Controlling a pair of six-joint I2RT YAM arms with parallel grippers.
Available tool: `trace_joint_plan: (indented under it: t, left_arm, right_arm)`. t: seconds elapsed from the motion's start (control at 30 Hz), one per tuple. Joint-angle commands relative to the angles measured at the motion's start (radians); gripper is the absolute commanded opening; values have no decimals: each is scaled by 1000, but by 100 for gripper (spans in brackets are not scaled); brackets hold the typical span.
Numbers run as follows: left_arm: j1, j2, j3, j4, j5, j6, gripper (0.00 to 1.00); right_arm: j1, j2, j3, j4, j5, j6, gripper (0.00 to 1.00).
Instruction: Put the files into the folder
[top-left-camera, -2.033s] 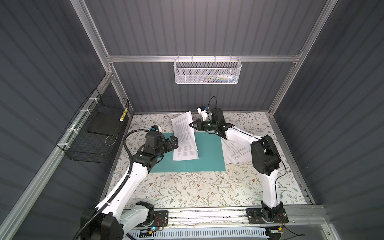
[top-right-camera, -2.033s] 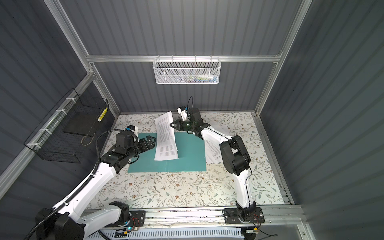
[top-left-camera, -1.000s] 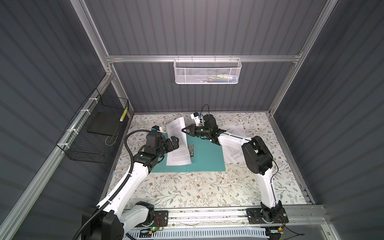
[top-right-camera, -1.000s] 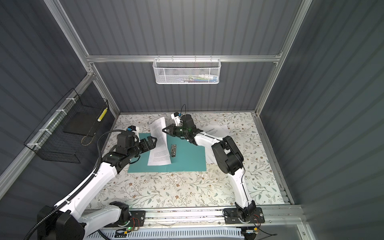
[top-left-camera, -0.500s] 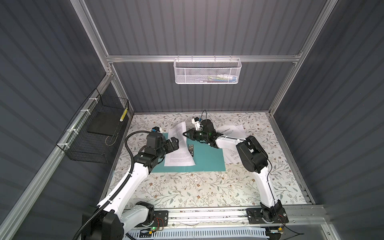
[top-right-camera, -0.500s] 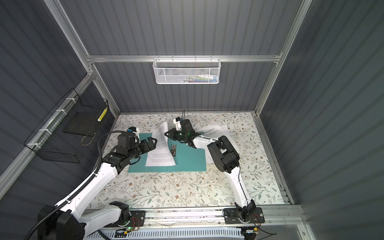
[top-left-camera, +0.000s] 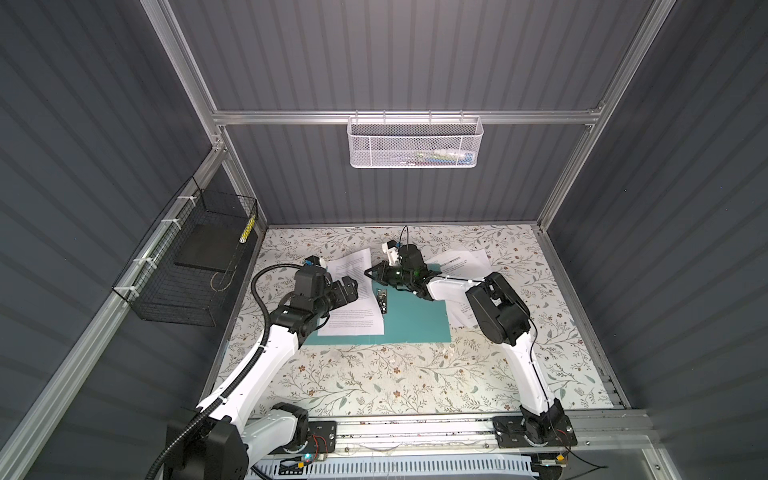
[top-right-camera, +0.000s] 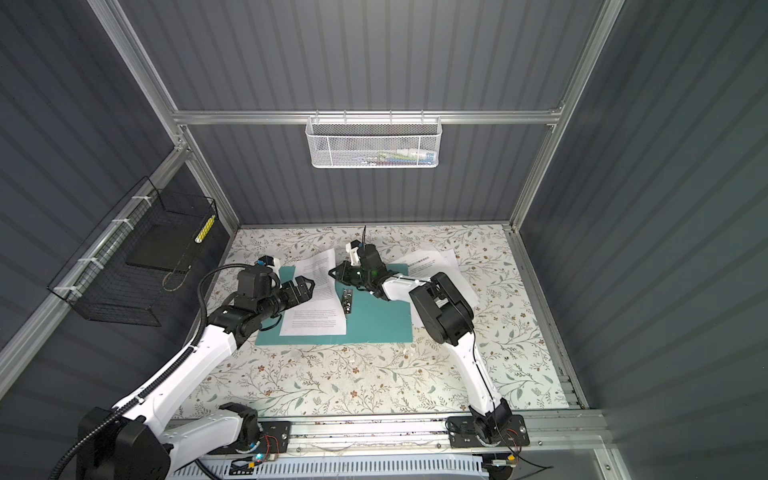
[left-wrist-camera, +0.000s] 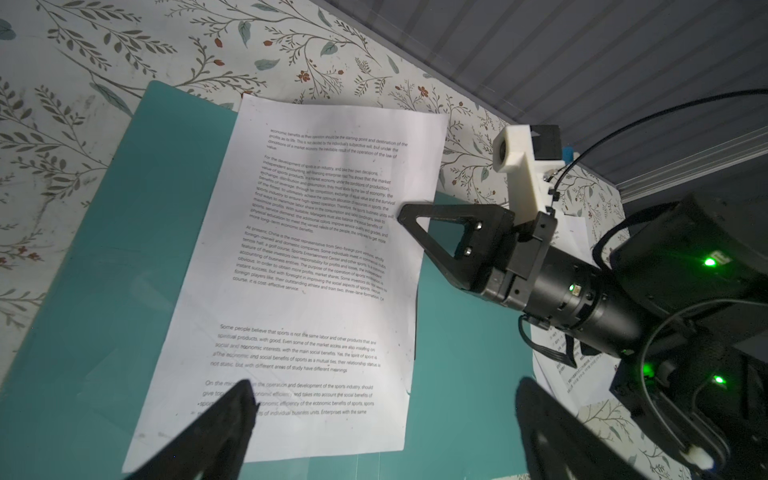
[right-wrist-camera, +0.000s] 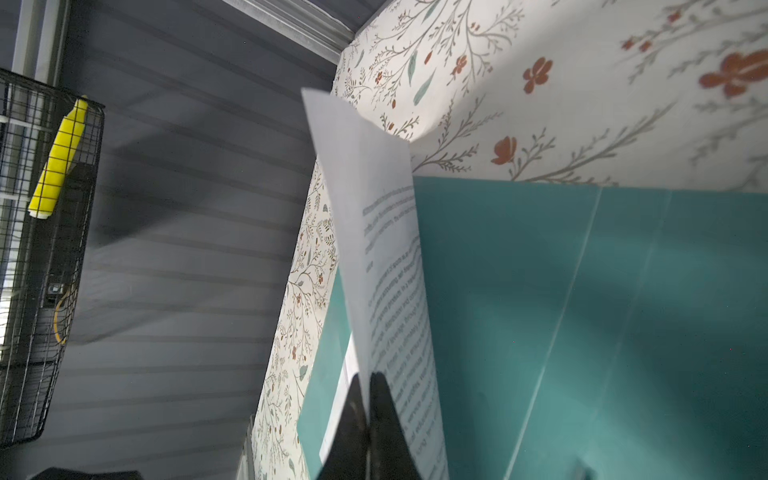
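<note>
**Right wrist view: claw clamped on the sheet's long edge, far end off the folder**

In the right wrist view I see the right gripper (right-wrist-camera: 368, 378) pinched flat on a printed sheet (right-wrist-camera: 382, 232). The paper rises edge-on out of the tips, with the teal folder (right-wrist-camera: 540, 291) lying open beneath it. In a top view the grip sits on the sheet's right-hand long edge, toward its far end, just beyond the metal clip (top-left-camera: 382, 300) on the spine.

The relation I steer by is the sheet's long axis. It runs near to far, close to parallel with the spine, and the sheet covers the folder's left half. Its near end lies within the folder. Its far end sticks out past the folder's far edge, over the flowered table (top-left-camera: 374, 374). From the claw, then, most of the paper lies back toward the arms' bases. I judge the correction to be a short drag along that axis toward the near side, and also across it, to the left.

The left gripper (top-right-camera: 307, 284) hangs over the sheet's left edge with its fingers wide apart and nothing between them. It is closer to the middle of the paper than the right one, so I reckon it is the better placed arm to press the sheet flat once I let go.

The other sheets (top-left-camera: 461, 264) lie fanned on the table just right of the folder, partly under the right arm.
</note>
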Motion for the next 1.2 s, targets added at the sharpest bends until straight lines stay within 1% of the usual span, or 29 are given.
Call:
trace_joint_plan:
  t: [0.0,0.17,0.5,0.87,1.17]
  left_arm:
    - [8,-3,-11,5,10,-11,98]
    - [8,-12,-20,-1,6,-12,98]
    - [8,-24,-32,-5,-4,-17,98]
    - [8,-6,-30,-4,-2,-13,98]
    - [8,-8,-35,-6,-5,-9,98]
  right_arm:
    - [19,12,-24,56,48,35,0]
    - [30,17,-26,69,79,55,0]
    - [44,45,9,55,80,60,0]
    - [57,79,55,46,68,77,0]
    - [72,109,114,7,32,49,0]
